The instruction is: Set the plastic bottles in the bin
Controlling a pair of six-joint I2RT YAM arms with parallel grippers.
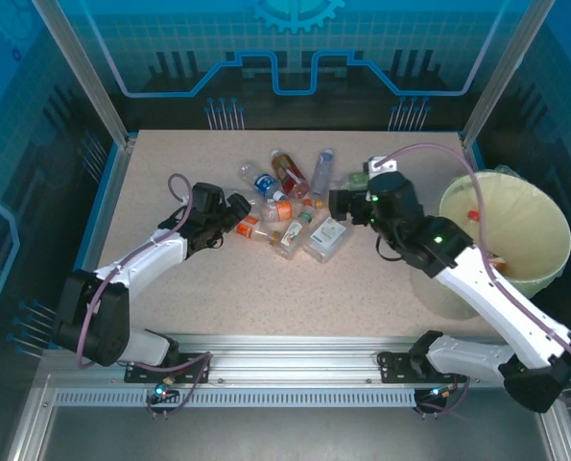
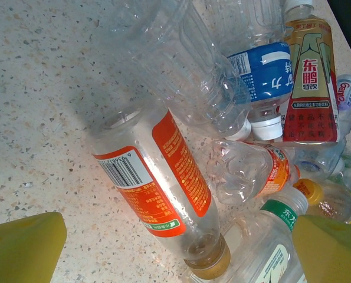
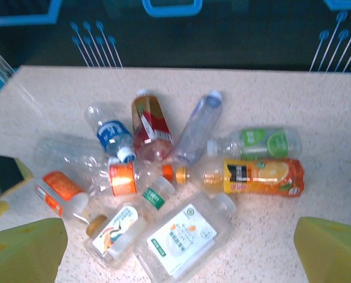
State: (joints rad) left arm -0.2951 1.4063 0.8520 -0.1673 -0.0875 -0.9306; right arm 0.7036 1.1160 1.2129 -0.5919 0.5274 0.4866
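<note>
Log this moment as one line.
left gripper: open, at orange-label bottle | right gripper: open, facing bottle pile | bin: right of pile

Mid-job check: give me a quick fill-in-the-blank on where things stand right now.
1. The bin stands to the ___ of the plastic bottles.
2. The left gripper and right gripper both have ___ jaws.
3. The blue-labelled bottle has a ___ cap.
Missing words: right; open; white.

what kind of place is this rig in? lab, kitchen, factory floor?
Probably an enclosed robot test or demo cell, not a home: a speckled table walled in by aluminium posts and blue printed panels, with a slotted metal rail along its near edge.
</note>
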